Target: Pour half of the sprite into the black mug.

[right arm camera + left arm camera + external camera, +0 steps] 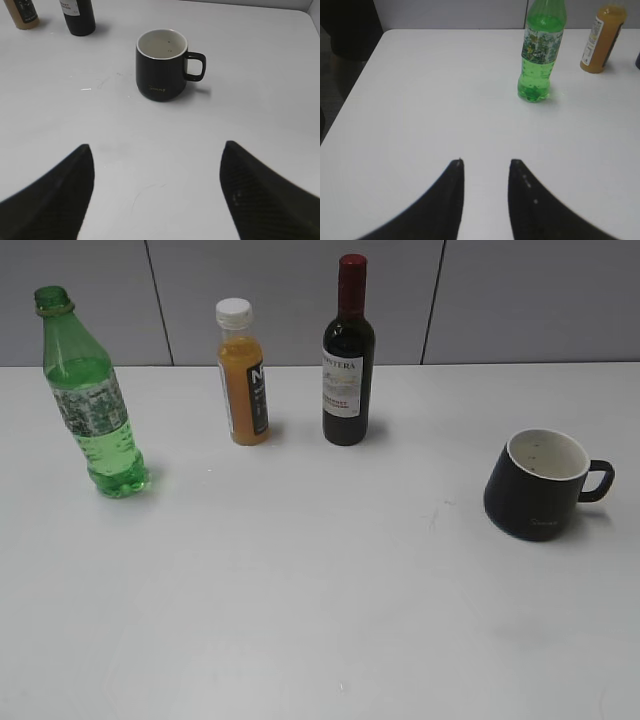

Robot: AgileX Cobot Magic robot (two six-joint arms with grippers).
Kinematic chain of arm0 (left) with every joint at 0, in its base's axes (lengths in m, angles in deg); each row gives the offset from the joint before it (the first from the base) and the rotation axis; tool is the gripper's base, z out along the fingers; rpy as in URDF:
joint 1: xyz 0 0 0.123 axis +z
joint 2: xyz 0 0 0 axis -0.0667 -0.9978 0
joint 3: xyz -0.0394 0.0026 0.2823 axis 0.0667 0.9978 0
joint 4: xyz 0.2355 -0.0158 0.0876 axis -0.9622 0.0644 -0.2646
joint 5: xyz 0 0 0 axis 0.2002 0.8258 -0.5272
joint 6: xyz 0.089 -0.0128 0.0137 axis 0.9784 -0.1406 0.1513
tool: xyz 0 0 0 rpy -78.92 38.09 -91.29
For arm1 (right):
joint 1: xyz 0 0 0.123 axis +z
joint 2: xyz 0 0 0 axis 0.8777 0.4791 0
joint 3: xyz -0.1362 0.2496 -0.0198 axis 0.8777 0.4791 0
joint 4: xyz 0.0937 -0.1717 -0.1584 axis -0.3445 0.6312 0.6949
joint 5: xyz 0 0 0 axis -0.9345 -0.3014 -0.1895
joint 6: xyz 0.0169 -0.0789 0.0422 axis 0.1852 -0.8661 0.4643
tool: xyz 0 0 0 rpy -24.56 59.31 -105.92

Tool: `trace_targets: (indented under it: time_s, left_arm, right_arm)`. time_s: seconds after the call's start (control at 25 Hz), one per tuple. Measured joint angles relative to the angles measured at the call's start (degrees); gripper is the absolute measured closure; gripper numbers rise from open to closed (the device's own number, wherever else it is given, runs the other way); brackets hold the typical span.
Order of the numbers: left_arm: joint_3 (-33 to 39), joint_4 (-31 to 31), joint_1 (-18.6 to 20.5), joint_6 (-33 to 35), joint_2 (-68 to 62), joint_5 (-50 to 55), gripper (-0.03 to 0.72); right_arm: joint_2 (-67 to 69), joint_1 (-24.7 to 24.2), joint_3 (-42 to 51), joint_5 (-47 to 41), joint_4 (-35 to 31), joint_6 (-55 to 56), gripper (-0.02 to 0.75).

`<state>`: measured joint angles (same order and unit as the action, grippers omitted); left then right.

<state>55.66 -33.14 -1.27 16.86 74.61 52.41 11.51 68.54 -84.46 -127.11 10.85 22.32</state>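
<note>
The sprite (92,400) stands upright at the upper left of the exterior frame, well apart from the black mug (540,484) at the right edge of the middle. No cap shows on the bottle's green neck, though the view is too coarse to be sure. It is thin, translucent green plastic, ribbed at the foot, and looks fairly full, so it should be moderately heavy and will likely dent if squeezed hard. The labelled waist is the narrowest, least slippery place to take hold. The mug is squat, matte and rigid, with a white inside and a loop handle pointing right; it probably sits steady on the smooth white tabletop (320,620).

The left tool (485,172) has its fingers slightly apart and holds nothing, with the bottle in the upper middle of its view. The right tool (157,165) is spread wide and empty, the mug ahead of it.

An orange juice bottle (242,375) and a wine bottle (348,355) stand between them, at the top centre.
</note>
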Motion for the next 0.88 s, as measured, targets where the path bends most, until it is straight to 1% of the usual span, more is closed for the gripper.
trace_targets:
  time_s: [0.48, 0.68, 0.88]
  left_arm:
    - [0.00, 0.00, 0.00, 0.00, 0.00, 0.00, 0.450]
    - [0.00, 0.00, 0.00, 0.00, 0.00, 0.00, 0.450]
    - [0.00, 0.00, 0.00, 0.00, 0.00, 0.00, 0.450]
  right_arm:
    - [0.00, 0.00, -0.38, 0.46, 0.00, 0.00, 0.146]
    - [0.00, 0.00, -1.17, 8.47, 0.12, 0.00, 0.146]
    - [2.86, 0.00, 0.77, 16.74, 0.52, 0.00, 0.146]
